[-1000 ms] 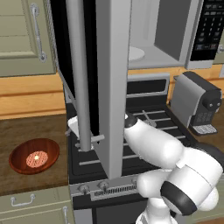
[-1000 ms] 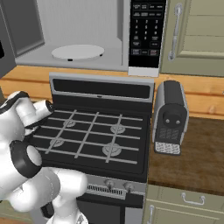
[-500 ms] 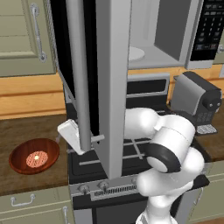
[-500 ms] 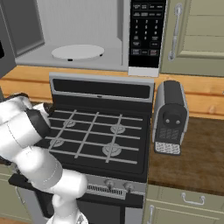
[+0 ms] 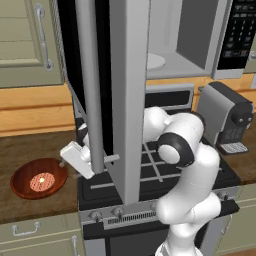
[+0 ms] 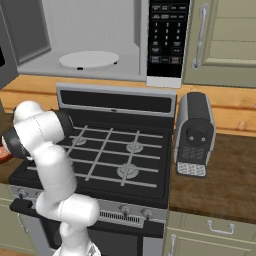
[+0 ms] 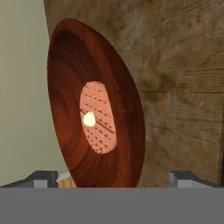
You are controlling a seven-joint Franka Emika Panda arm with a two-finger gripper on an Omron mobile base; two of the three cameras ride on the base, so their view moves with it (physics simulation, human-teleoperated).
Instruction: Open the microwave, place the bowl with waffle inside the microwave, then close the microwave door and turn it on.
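moved: I've swung claw (image 5: 70, 159) left from stove | claw: spread, empty | bowl (image 5: 38, 178) with waffle (image 5: 41, 181) lower left of claw, near

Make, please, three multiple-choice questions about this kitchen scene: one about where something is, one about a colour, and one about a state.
1. Where does the bowl stand?
A. on the wooden counter left of the stove
B. on the microwave turntable
C. on a stove burner

2. What colour is the centre of the waffle?
A. dark green
B. pale yellow
C. blue

3. In what state is the microwave door?
A. closed
C. removed and lying on the stove
B. swung open

Answers:
1. A: the left base view shows the bowl on the brown counter beside the stove.
2. B: the hand view shows a pale yellow spot in the middle of the waffle.
3. B: the microwave shows its inside and its white turntable, with nothing on it, and the door stands out over the stove.
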